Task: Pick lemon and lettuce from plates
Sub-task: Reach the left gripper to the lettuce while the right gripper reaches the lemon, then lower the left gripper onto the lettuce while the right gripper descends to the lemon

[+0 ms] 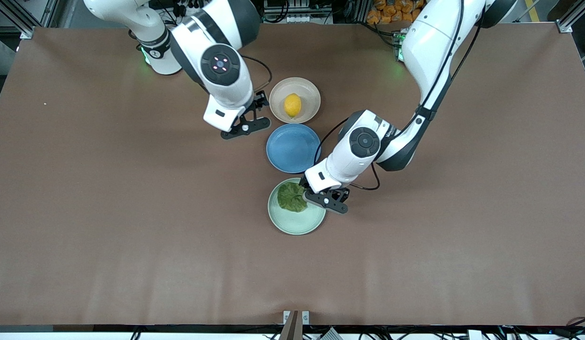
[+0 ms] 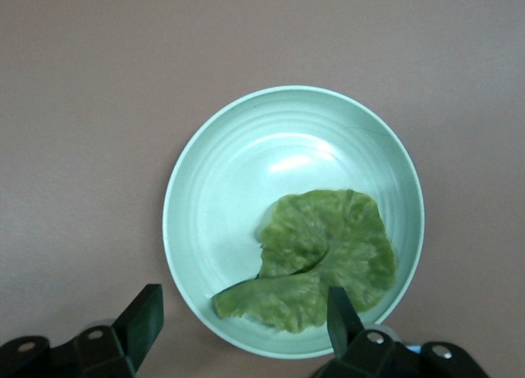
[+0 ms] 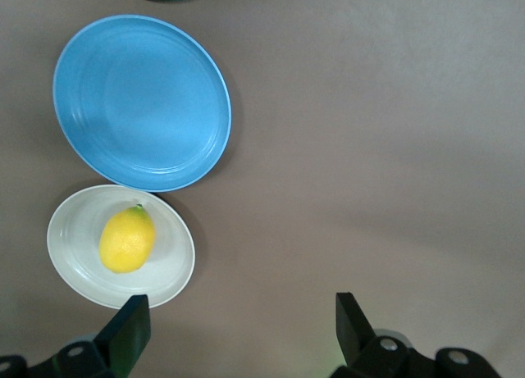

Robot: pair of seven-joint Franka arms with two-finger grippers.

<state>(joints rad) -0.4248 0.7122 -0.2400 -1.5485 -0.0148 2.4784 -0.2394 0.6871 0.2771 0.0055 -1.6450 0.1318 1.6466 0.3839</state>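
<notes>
Jaws wide on left gripper (image 1: pixel 305 189) over lettuce (image 1: pixel 292 197) and right gripper (image 1: pixel 254 113) beside lemon (image 1: pixel 292 105), both on plates (image 1: pixel 296 226), nothing picked.

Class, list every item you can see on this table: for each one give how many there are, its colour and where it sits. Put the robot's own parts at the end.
lemon: one, bright yellow, on the cream plate.
lettuce: one leaf, dark green, on the mint plate.
cream plate: one, beige-cream, farthest from the front camera of the three plates.
blue plate: one, blue, empty, between the other two plates.
mint plate: one, pale mint green, nearest the front camera.
table: one, brown cover.
left gripper: one, black fingers, open, over the mint plate's edge at the lettuce.
right gripper: one, black fingers, open, over bare table beside the cream plate.
</notes>
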